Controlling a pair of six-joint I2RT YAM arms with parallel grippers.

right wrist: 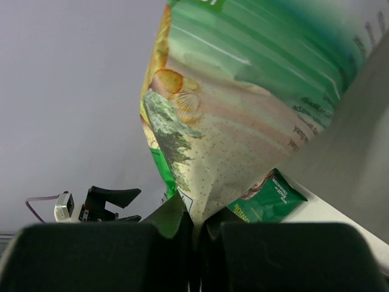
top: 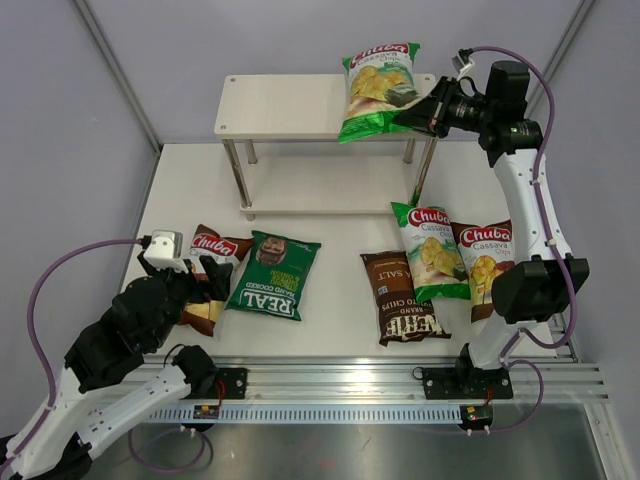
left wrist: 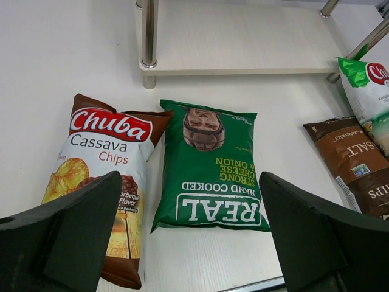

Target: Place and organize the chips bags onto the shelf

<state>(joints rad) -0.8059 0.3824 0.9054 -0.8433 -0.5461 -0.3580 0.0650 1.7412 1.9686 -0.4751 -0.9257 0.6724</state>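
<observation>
At the near left of the white tabletop (top: 330, 335), the left gripper (top: 185, 280) hovers with its two black fingers spread wide and nothing between them. Under it lies a glossy brown-and-white Chuba cassava chips bag (left wrist: 103, 152), flat with its face up. In the overhead view its middle is partly hidden by the gripper. Just beside it to the right is a dark-green REAL hand-cooked chips bag (top: 272, 275), also flat, with its lettering upside down as seen from the arms.

Across a bare strip of table to the right, three more bags lie together. A dark-brown Kettle chips bag (top: 402, 298) sits nearest, its logo toward the near edge. A light-green Chuba bag on the table (top: 430, 250) lies over the Kettle bag's far right corner. A second brown-and-white Chuba bag (top: 483, 262) touches its right side and is partly hidden behind the right arm.

Behind them stands the two-tier shelf (top: 280, 105), with pale wood-look boards on thin silver legs. At the right end of its top board is a second light-green Chuba bag (top: 378, 90), logo uppermost, its lower edge reaching just past the board's front edge. Whether it rests fully on the board cannot be told. The right gripper (right wrist: 197, 228) has its fingers pressed almost together, pinching this bag's right edge between them.
</observation>
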